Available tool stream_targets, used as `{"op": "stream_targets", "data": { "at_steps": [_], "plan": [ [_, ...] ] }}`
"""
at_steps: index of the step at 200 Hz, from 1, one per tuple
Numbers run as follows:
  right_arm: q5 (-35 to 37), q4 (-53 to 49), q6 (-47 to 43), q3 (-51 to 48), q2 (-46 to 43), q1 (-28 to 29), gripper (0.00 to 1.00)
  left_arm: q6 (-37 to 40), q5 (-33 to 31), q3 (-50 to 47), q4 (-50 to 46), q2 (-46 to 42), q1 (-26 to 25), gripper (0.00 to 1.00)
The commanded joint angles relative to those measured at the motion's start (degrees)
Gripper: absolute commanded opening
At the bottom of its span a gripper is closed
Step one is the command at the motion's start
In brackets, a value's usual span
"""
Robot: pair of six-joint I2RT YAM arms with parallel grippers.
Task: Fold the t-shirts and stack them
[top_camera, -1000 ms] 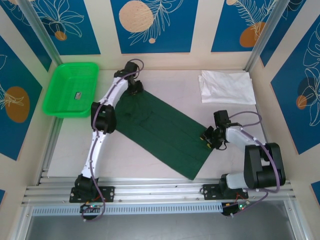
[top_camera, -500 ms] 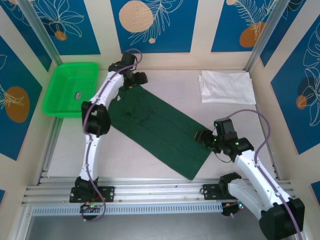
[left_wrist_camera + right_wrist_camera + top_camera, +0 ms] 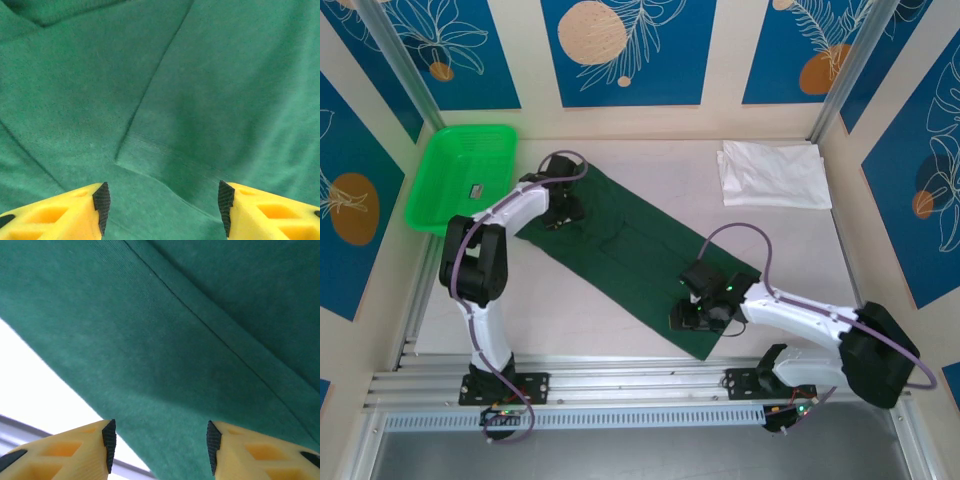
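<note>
Green basket (image 3: 460, 178) sits at the far-left corner, apart from both shirts. There's a small grey item (image 3: 477, 189) in it, and we can't tell what it is.

Left tool (image 3: 558, 210) is down over the far-left end of the dark green t-shirt (image 3: 630, 250). In the left wrist view its yellow fingers (image 3: 60, 215) stand well apart with nothing between them, only flat green cloth below. It grips nothing. A stitched hem and a fold line cross the cloth just ahead of the tips.

The dark green t-shirt lies flat on the bench (image 3: 570, 310) as a long diagonal strip. It runs from far-left to near-right, between the two arms.

Right tool (image 3: 688, 318) is over the near-right end of that strip, close to its near edge. The right wrist view gives the same picture: jaws parted, the gap bare, nothing held. The cloth edge runs diagonally under the tool, with pale bench showing to its left, and a seam line crosses further up.

White t-shirt (image 3: 772, 173) lies folded at the far-right corner of the bench. It's well apart from the green one and from both tools. We see the shirts side by side on the bench, not stacked.
</note>
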Motion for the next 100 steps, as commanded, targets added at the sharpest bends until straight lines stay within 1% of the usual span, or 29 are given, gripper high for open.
{"op": "stream_targets", "data": {
  "at_steps": [1, 15, 38, 60, 82, 100],
  "plan": [
    [3.32, 2.51, 3.19, 2.79, 5.57, 1.79, 0.52, -0.98, -2.64, -1.26, 3.52, 2.04, 0.39, 0.61],
    [4.02, 2.7, 3.7, 3.76, 8.95, 2.15, 0.51, -0.6, -1.4, -0.36, 4.03, 5.02, 0.37, 0.61],
    [3.53, 4.24, 6.16, 4.3, 13.08, 3.0, 0.49, 0.78, 0.61, 4.44, 3.03, 10.89, 0.27, 0.6],
    [5.66, 2.59, 8.16, 6.22, 15.21, 5.88, 0.49, 2.31, 3.68, 9.04, 2.76, 15.46, -0.14, 0.59],
    [3.11, 3.73, 11.88, 6.9, 17.13, 8.0, 0.49, 3.84, 6.62, 14.76, 2.33, 19.87, -1.08, 0.59],
    [1.38, 5.78, 16.14, 7.37, 19.21, 10.77, 0.49, 5.68, 8.98, 22.17, 0.61, 24.46, -2.24, 0.59]
  ]
}}
